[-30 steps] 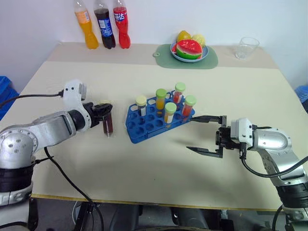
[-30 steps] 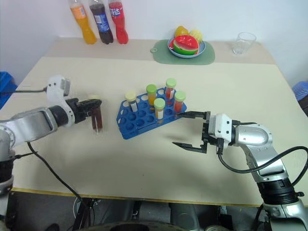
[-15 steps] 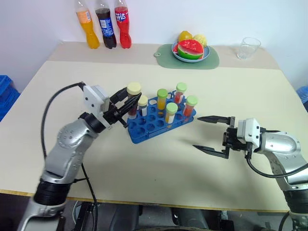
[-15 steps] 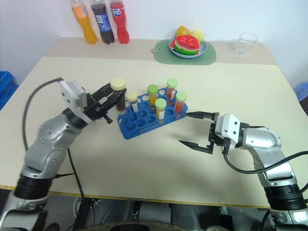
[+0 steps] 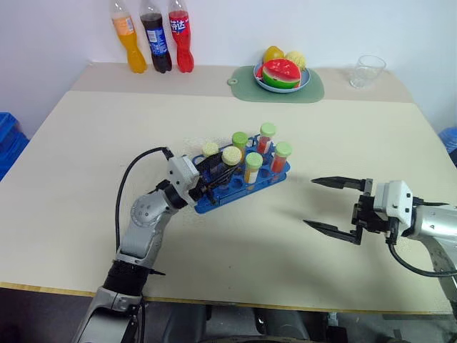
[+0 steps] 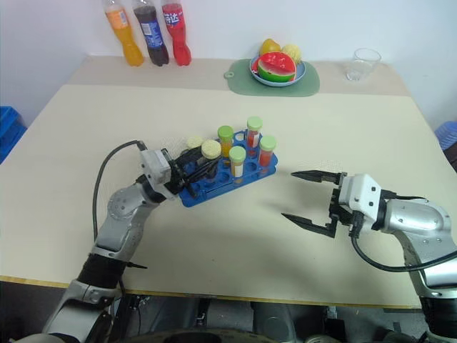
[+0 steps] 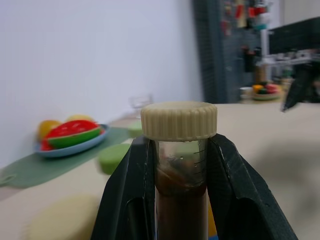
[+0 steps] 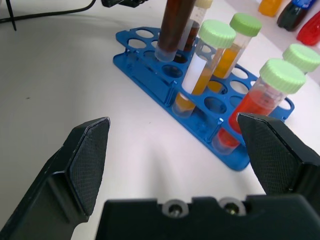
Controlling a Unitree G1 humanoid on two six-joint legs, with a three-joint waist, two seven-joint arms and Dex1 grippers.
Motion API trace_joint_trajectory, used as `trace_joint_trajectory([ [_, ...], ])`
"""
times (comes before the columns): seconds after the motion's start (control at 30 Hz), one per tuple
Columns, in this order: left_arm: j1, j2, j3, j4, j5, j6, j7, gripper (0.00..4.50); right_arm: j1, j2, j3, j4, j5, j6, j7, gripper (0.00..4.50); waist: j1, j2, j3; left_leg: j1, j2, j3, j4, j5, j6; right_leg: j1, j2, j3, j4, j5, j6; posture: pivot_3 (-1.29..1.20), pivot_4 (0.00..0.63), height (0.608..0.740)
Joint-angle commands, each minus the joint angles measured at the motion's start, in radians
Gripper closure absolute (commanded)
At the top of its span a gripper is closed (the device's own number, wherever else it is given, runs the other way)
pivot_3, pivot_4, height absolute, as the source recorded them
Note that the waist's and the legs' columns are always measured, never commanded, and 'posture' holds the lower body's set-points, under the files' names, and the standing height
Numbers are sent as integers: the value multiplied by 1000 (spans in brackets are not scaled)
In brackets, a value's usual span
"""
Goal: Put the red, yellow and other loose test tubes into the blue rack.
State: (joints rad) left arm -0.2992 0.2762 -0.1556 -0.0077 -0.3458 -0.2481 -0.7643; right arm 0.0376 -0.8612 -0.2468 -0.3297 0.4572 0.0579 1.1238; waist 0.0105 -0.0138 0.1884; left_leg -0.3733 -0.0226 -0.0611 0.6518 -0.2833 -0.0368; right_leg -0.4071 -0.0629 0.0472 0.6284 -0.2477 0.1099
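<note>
The blue rack (image 5: pixel 208 204) stands mid-table with several capped tubes in it, some red (image 5: pixel 281 158) and some orange-yellow (image 5: pixel 251 170). My left gripper (image 5: pixel 218 170) is shut on a brown-liquid test tube with a cream cap (image 5: pixel 230 156), leaning over the rack's left half. In the right wrist view the lower end of this tube (image 8: pixel 172 30) hangs just above an empty hole. The left wrist view has the black fingers (image 7: pixel 127 200) clamped on either side of the tube (image 7: pixel 180 170). My right gripper (image 5: pixel 310 203) stands wide open on the rack's right, apart from it and holding nothing.
Three drink bottles (image 5: pixel 151 36) stand at the back left. A plate of fruit (image 5: pixel 282 71) on a green mat and a clear cup (image 5: pixel 366 70) sit at the back right. A blue bin (image 5: pixel 8 139) stands beyond the table's left edge.
My left arm has swung right, carrying the brown tube from left of the rack to above it and turning it cap-up. My open right gripper has drawn back to the right.
</note>
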Motion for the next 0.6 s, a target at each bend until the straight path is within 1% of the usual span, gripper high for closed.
trace_joint_trajectory([
  [0.03,36,3,-5,-48,-7,22,-15,3552,7,-27,-60,-64,36,29,-11,0,0,0,0,0,0,0,0,0,0,0,0,0,0,0,0,0,150,740],
  [0.2,63,17,8,-70,1,37,-24,3552,13,-27,-67,-90,40,58,-22,0,1,0,0,1,0,0,1,0,0,1,1,0,0,0,0,0,150,740],
  [0.4,71,31,31,-68,6,42,-19,3552,-26,-21,-36,-94,36,85,-41,0,-1,0,0,1,1,0,1,0,0,1,1,0,0,0,0,0,150,740],
  [0.6,66,22,33,-48,27,37,1,3552,-50,-18,-16,-98,39,104,-49,0,1,0,0,1,1,0,1,0,0,1,1,0,0,0,0,0,150,740],
])
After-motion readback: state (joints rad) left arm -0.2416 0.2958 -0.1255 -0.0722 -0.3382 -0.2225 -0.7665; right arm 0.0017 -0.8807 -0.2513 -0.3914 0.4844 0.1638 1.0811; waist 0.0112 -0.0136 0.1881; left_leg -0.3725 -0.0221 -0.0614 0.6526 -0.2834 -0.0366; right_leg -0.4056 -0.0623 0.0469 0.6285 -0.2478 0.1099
